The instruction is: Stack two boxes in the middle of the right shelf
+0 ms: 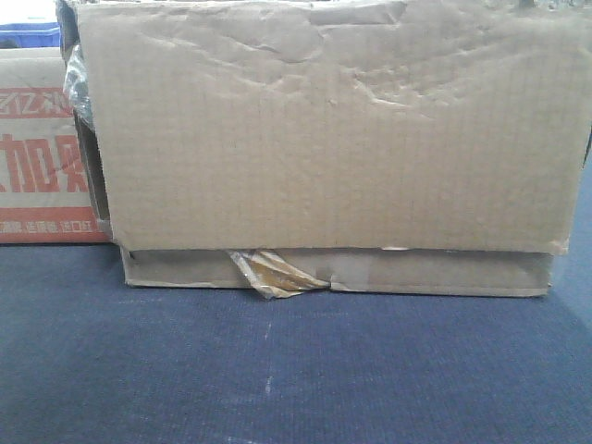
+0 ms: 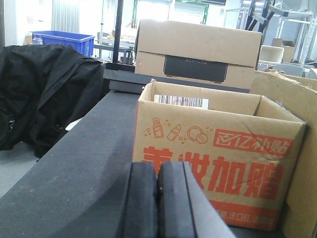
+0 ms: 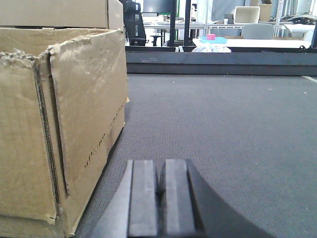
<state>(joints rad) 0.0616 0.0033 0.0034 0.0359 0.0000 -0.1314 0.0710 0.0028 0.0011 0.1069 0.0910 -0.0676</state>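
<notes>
The left hand (image 2: 157, 193) and right hand (image 3: 161, 191) are each blocky, matte, dark grey.

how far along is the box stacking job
Nothing looks done: the plain brown box and the red-printed box both sit on the dark carpeted surface, and no steel shelf is in view. Nothing is in hand either; the left hand and right hand are shut and empty. Lifting and stacking remain.
</notes>
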